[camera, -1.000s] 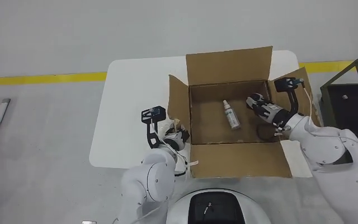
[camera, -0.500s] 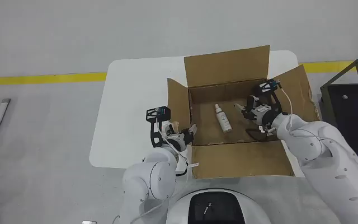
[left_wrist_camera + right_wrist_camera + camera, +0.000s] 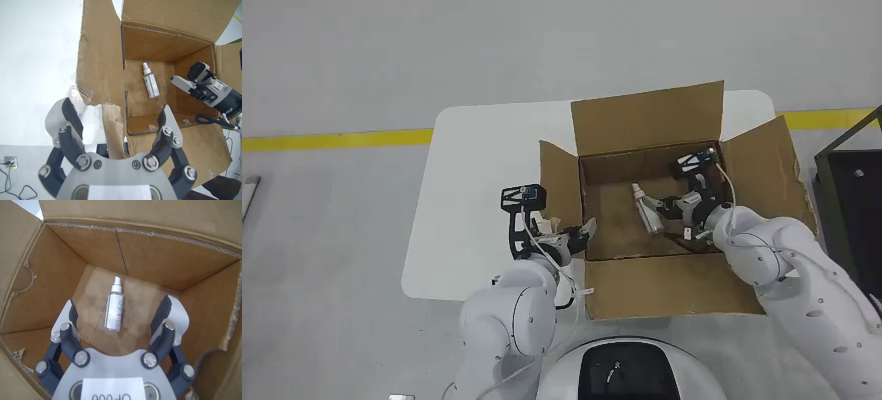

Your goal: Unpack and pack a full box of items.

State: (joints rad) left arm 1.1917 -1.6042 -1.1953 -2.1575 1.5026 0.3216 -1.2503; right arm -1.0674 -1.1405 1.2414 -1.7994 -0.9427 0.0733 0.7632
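Corrugated cardboard box (image 3: 650, 118), flaps open, on a smooth white table (image 3: 482, 180). A clear cylindrical spray bottle (image 3: 115, 309) lies flat on the box floor. The right gripper (image 3: 119, 305), fingers spread, hangs inside above it. The left gripper (image 3: 116, 108), also spread, sits outside the box's torn near-left corner.

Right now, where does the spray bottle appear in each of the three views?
Top view: spray bottle lying on the floor of the cardboard box, near its middle.
Left wrist view: on the box floor, apart from the right gripper.
Right wrist view: on the box floor, ahead between that gripper's open fingers.
Shared landmark: the box's brown floor.
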